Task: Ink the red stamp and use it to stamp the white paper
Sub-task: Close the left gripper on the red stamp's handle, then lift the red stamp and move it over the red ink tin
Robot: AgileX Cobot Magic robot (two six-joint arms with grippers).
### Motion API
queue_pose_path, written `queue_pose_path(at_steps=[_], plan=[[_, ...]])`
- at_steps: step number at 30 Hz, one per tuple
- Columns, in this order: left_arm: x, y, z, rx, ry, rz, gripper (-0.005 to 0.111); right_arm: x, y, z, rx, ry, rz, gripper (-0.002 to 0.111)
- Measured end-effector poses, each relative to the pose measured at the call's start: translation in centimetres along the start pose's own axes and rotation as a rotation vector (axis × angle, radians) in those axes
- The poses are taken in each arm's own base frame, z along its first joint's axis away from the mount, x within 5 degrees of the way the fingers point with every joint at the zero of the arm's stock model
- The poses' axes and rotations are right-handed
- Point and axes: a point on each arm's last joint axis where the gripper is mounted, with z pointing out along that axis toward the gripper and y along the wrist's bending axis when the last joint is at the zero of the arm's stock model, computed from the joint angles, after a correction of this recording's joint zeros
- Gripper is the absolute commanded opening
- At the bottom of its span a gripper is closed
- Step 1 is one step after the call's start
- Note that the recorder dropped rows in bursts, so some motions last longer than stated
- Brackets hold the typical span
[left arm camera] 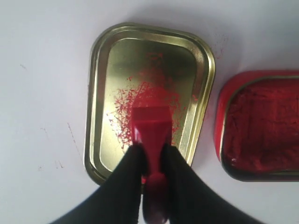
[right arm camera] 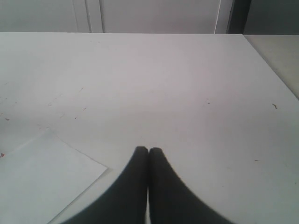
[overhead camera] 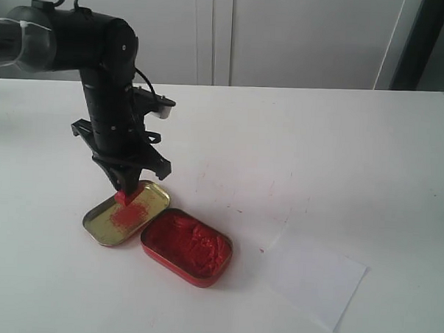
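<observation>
A white table (overhead camera: 319, 141) seen from the front, with a black robot arm reaching down on the left. The left hand (overhead camera: 127, 186) is closed on the red stamp (overhead camera: 125, 198), its two black fingers (left arm camera: 131, 172) pinching the short handle from either side so the square base points down. The stamp sits at the red smear inside an open gold tin lid (overhead camera: 94, 231); whether the base presses on the metal or hangs just above it cannot be told. Just beside the lid lies a red oblong tin (overhead camera: 166, 266) full of rough red ink paste. The white paper (overhead camera: 313, 277) lies well apart to the right, flat and angled on the table.

The right hand (right arm camera: 148, 150) is closed with its fingertips together and holds nothing, hovering above the table near the paper's edge.

The step in hand looks like picking up the stamp; next comes inking. To do it well, the base should meet the ink flat and square, with a light, even press so the whole face picks up colour, not only one edge. A straight lift should then avoid dragging the tin or smearing. The pinch on the small handle should stay firm, since any tilt would carry over to the print on the paper
</observation>
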Motion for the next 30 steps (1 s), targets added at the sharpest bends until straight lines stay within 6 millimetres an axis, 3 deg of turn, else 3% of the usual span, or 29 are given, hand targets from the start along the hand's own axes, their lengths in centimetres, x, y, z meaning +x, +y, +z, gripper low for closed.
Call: queue_pose_path(at_steps=[30], plan=[[-0.13, -0.31, -0.08, 0.033, -0.018, 0.04, 0.0, 0.0, 0.0, 0.0, 0.0, 0.0, 0.0, 0.0]])
